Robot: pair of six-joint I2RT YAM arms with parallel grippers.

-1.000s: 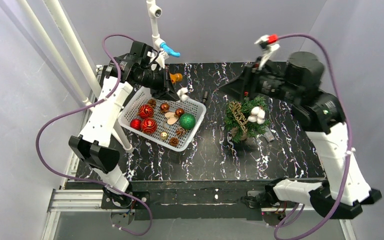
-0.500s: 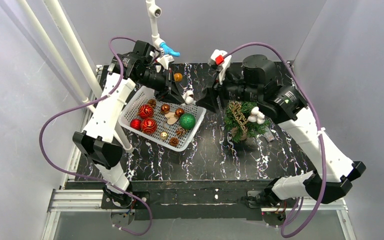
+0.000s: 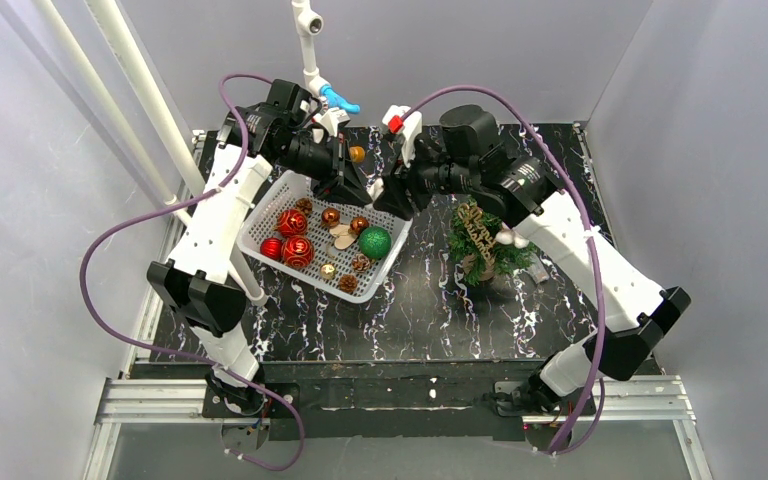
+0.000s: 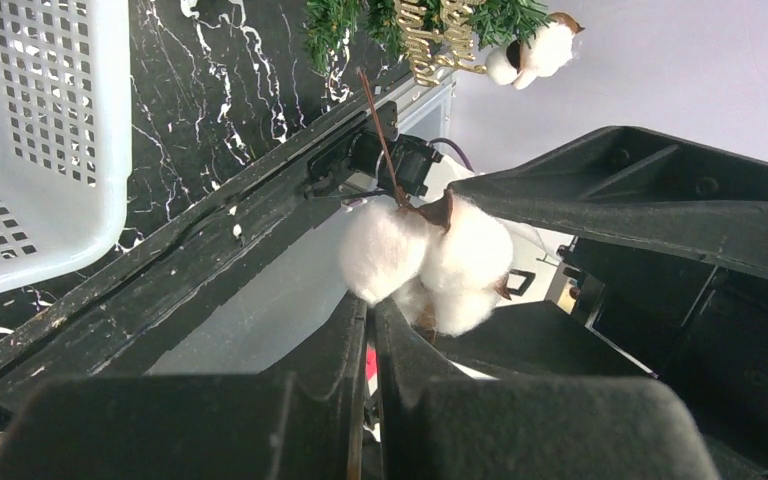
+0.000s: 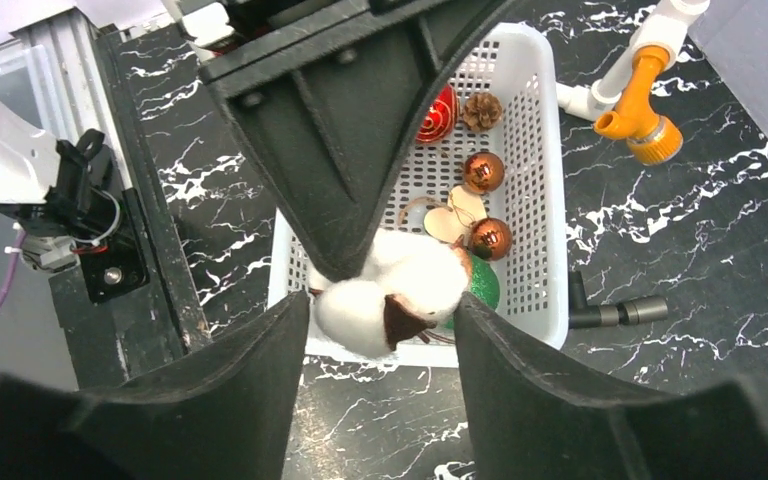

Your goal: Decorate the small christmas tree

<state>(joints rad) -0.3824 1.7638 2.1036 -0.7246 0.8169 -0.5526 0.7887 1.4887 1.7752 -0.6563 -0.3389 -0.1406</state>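
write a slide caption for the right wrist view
Shut left jaws hold a cotton ball between the open right jaws, white basket of baubles behind.

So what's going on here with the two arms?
It looks like a handover. The left gripper is shut on a white cotton ornament above the white basket. The right gripper is open around it, not yet closed. The small christmas tree stands to the right.
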